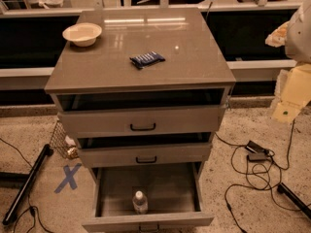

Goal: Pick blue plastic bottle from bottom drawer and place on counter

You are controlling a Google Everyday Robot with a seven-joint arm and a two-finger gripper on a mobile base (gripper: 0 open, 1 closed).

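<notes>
Drawers stacked three high make up the big grey cabinet (194,119) in the middle of the view. On top of the cabinet is the flat, shiny grey-brown counter (112,74). At the foot of the cabinet, the deep grey bottom drawer (167,186) is pulled far out. The two thin grey drawers above it (97,124) are each open only a little. The robot's white and tan gripper (285,33) shows at the right edge of the view, off the cabinet's right side and level with the counter. It is well apart from everything on the cabinet, and I cannot tell if it is wide or narrow. Black cables (252,174) lie on the floor to the right of the cabinet, and a blue tape cross (68,177) is on the floor to its left. A round cream bowl (82,33) sits at the counter's back left. A small dark blue packet (147,59) lies near the middle of the counter. The clear bluish plastic bottle with a white cap (140,202) stands upright inside the bottom drawer, near its front.
</notes>
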